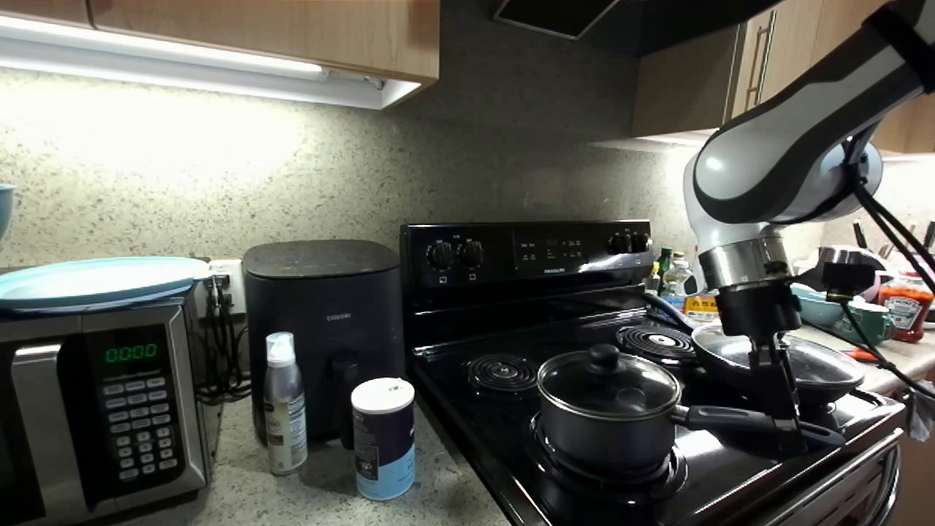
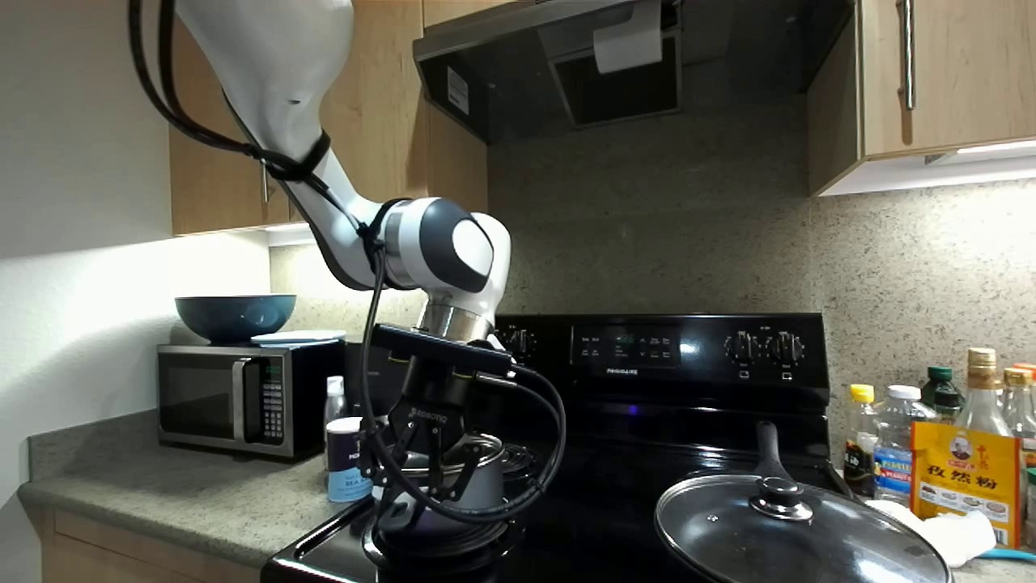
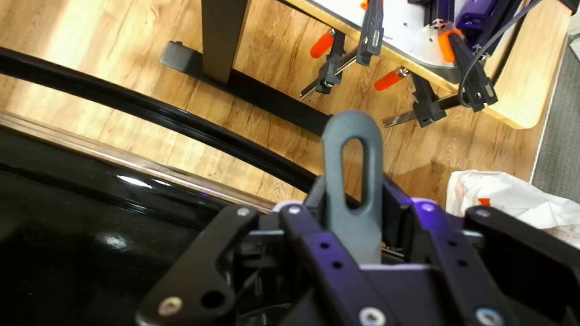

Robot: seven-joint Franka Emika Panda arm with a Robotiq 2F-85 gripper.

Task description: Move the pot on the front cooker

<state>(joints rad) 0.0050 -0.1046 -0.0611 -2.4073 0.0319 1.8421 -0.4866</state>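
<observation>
Saucepan [image 1: 606, 442], contents indiscernible beneath its glass lid [image 1: 577, 391], sits over the front coil burner [image 1: 608, 481], mostly concealing it; my gripper [image 3: 354, 199] clamps the saucepan handle [image 3: 355, 233].

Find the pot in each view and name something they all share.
In an exterior view: pot, lower right of centre.
In an exterior view: pot, lower, just left of centre, partly hidden.
Wrist view: only its handle clear, just right of centre.
Shared landmark: the gripper.

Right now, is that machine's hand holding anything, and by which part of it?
Yes: the small, round black lidded saucepan, by its long, straight grey handle, near the slotted end; the hand grips both sides.
</observation>
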